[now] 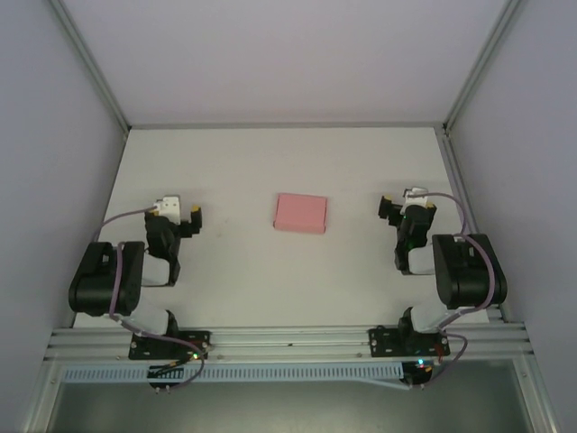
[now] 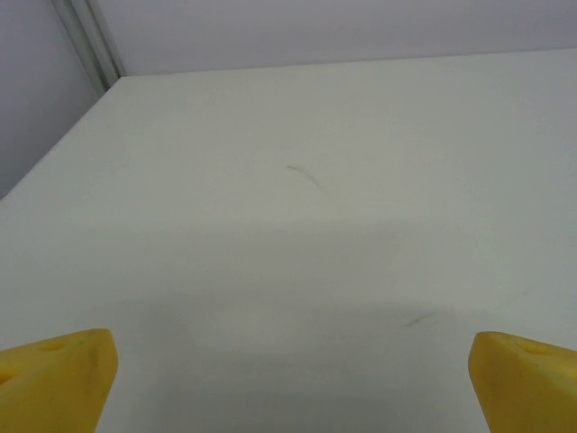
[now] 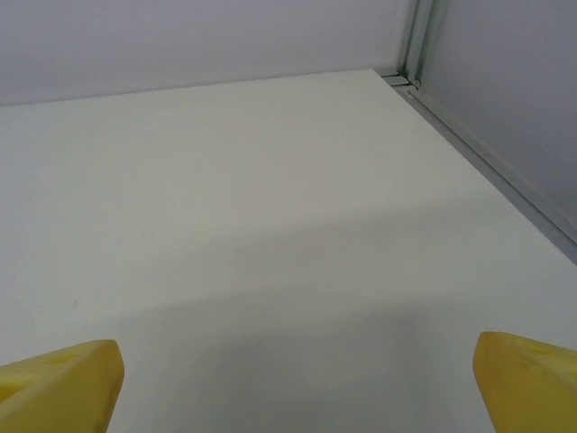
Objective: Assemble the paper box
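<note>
The pink paper box (image 1: 300,213) lies flat near the middle of the table (image 1: 270,280). The left claw (image 1: 180,213), at its 9 o'clock, and the right claw (image 1: 403,206), at its 3 o'clock, are both wide open and empty.

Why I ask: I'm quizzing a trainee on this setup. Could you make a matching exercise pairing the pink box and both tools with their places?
Things:
1. small flat rectangular pink card box
2. left tool
3. right tool

Places:
A. right side of the white table, open
B. table's middle, lying flat, untouched
C. left side, open

Pairs: 1-B, 2-C, 3-A
</note>
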